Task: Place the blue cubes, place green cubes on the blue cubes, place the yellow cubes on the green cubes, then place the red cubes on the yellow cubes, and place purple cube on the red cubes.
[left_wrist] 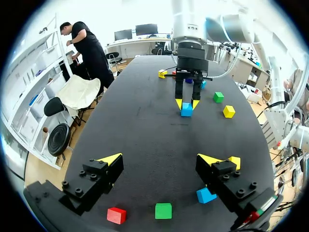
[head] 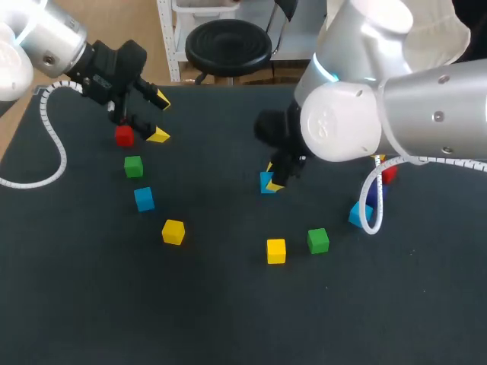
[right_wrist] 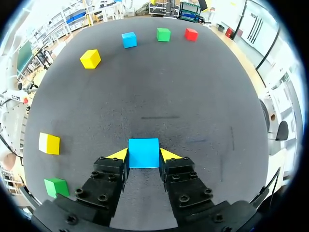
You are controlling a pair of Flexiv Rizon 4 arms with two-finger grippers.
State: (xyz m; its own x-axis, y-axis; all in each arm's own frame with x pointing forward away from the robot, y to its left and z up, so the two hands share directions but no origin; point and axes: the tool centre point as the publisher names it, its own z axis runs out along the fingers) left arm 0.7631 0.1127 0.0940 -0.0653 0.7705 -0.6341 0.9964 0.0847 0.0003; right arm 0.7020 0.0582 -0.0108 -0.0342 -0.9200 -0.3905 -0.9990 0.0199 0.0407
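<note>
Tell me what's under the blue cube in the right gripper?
Only the black table shows below that blue cube, held by the right gripper. No other cube peeks out beneath. Its bottom face is covered.

We see the dark table [head: 228, 304] lit brightly and evenly from overhead in the head view, its matte surface staying flat black. The green cube [head: 318, 240] at the lower right of the frame casts only a faint, soft shadow. Our right arm [head: 396, 99], at the upper right, shines pale with broad highlights and looks slightly soft, perhaps because it sits close to the lens. In both wrist views the table's edges bow strongly toward the black rim, and its far end meets washed-out white light.
</note>
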